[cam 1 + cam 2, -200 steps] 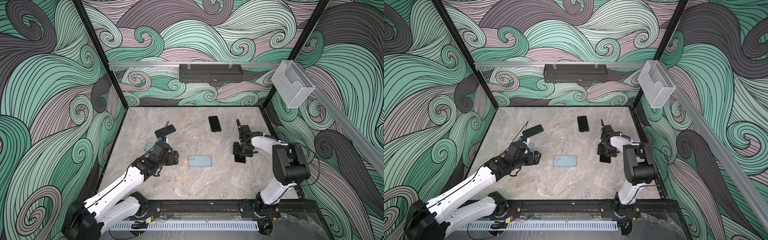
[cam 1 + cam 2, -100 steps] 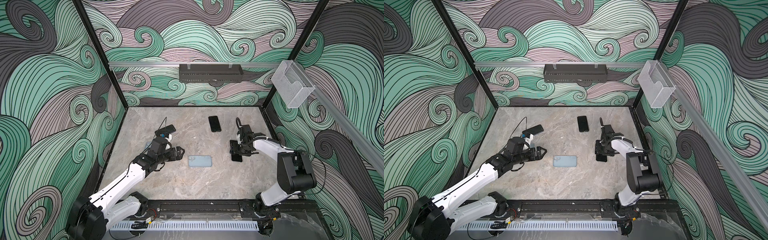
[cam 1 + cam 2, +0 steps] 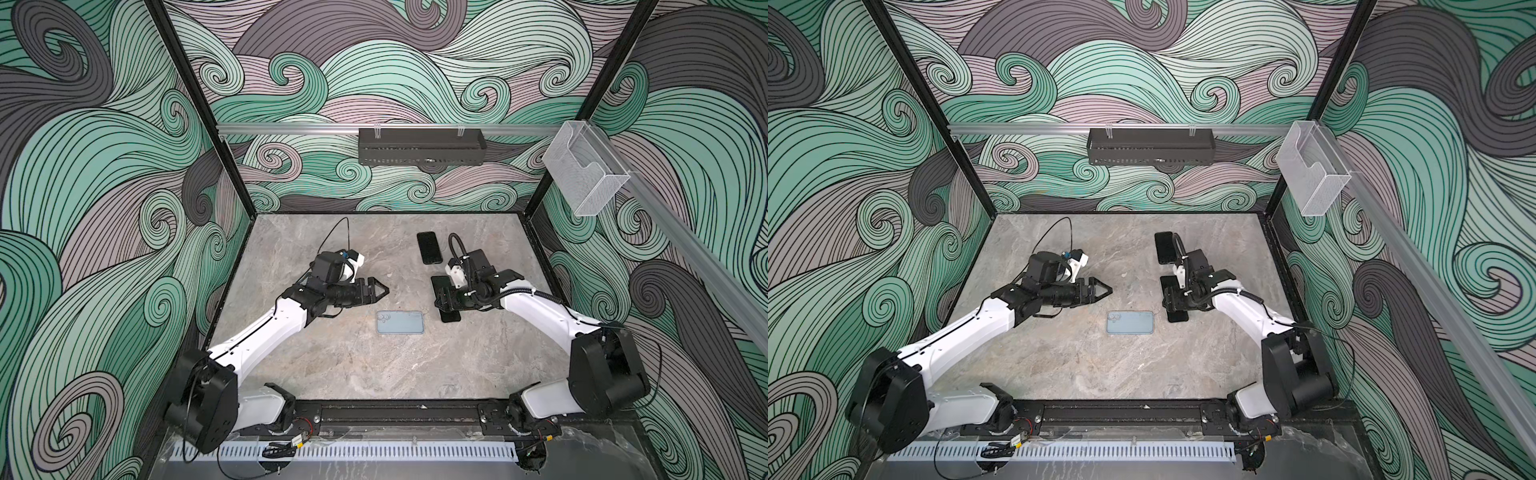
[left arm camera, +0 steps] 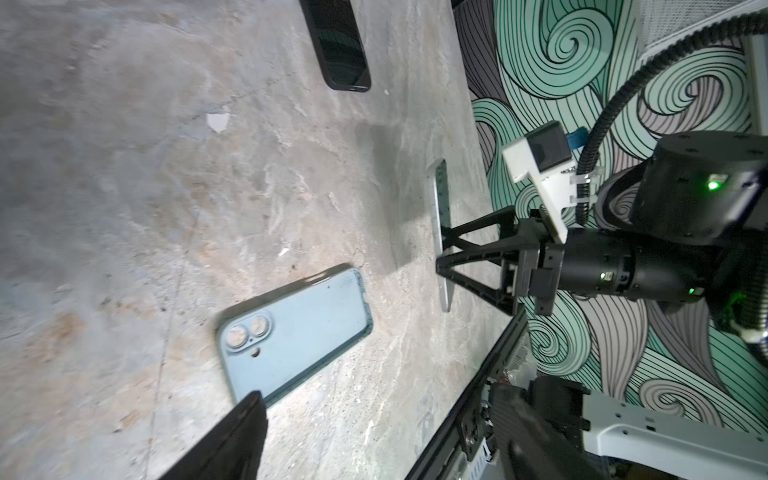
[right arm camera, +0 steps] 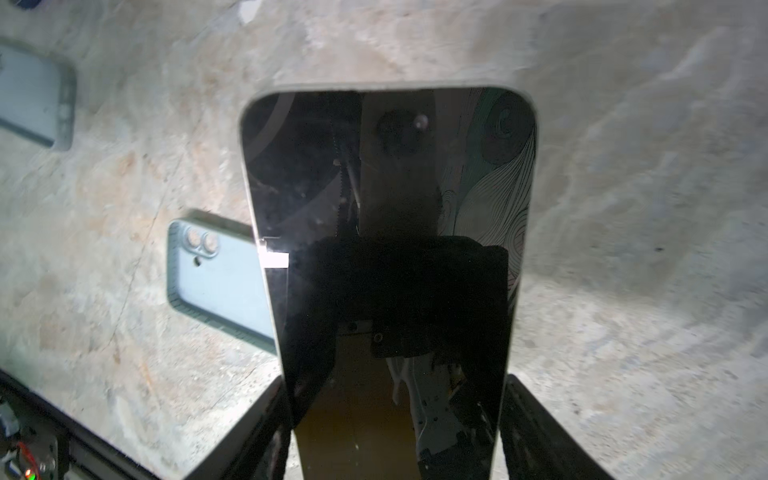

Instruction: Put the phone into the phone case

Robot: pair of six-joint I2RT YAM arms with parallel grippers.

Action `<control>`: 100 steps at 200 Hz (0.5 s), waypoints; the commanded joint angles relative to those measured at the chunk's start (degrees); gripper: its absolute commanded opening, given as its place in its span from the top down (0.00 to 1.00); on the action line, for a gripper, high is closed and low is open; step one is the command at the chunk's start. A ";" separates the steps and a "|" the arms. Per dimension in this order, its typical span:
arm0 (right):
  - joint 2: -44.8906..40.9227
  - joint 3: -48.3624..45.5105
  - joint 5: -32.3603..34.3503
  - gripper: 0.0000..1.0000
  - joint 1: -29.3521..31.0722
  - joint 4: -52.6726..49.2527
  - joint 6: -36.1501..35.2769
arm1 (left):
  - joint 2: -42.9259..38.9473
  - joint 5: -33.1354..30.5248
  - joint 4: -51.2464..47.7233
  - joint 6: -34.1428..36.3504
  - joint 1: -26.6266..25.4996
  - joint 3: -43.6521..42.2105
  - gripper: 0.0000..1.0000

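right wrist view: my right gripper (image 5: 395,415) pinches the phone (image 5: 386,187) by its long edges.
phone case (image 3: 400,322): lies flat just beside my held phone, on the left gripper's (image 3: 380,291) side.
axes: case runs gripper to gripper and the phone looks crosswise, so i judge a turn is needed.
left gripper: near the case's camera end; spread open.

My left arm (image 3: 266,332) and right arm (image 3: 540,309) wear white link shells between black joint housings, my right wrist camera (image 4: 544,149) sits in a white bracket, a ribbed black conduit (image 4: 611,104) runs along the right arm, green lights (image 4: 713,185) dot its wrist, and my right gripper (image 4: 441,250) ends in black open-truss fingers (image 4: 478,221).
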 commanded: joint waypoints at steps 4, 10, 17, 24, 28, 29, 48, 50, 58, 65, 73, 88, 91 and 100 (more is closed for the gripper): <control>-1.92 2.13 -2.71 0.84 2.73 2.51 -1.62 | 3.26 7.22 2.47 0.10 0.58 2.73 0.18; -2.02 2.22 -2.76 0.85 3.41 2.70 -1.98 | 3.77 7.46 2.67 0.15 0.57 3.11 0.18; -2.10 2.26 -2.74 0.85 4.27 2.78 -2.36 | 4.35 7.93 2.79 0.32 0.70 3.48 0.18; -2.27 2.26 -2.62 0.85 5.16 3.04 -2.67 | 4.89 8.64 2.64 0.57 0.70 4.00 0.18; -2.36 2.24 -2.55 0.85 5.63 3.27 -2.85 | 5.19 9.22 2.64 0.67 0.69 4.34 0.19; -2.40 2.26 -2.58 0.85 5.77 3.35 -2.90 | 5.23 9.30 2.68 0.68 0.70 4.38 0.19; -3.43 2.12 -2.53 0.85 8.33 4.43 -3.79 | 7.76 11.91 2.24 1.28 0.66 5.73 0.21; -3.53 2.11 -2.48 0.85 8.58 4.55 -3.83 | 7.91 12.16 2.10 1.31 0.69 5.92 0.22; -3.97 2.12 -2.27 0.85 9.54 5.11 -4.08 | 8.55 12.78 1.90 1.43 0.70 6.34 0.23; -4.40 2.12 -2.22 0.85 10.36 5.55 -4.19 | 8.95 13.07 1.77 1.39 0.65 6.61 0.25; -4.76 2.19 -2.03 0.85 11.12 6.14 -4.23 | 9.34 13.58 1.87 1.30 0.60 6.71 0.27; -5.17 2.66 -1.60 0.85 12.35 6.79 -4.21 | 9.98 14.36 1.89 1.20 0.70 7.08 0.30; -5.16 2.74 -1.64 0.85 12.52 6.83 -4.27 | 10.05 14.50 1.89 1.21 0.67 7.06 0.30; -5.13 3.04 -1.56 0.85 13.20 6.99 -4.45 | 10.40 14.59 1.64 1.13 0.64 7.15 0.31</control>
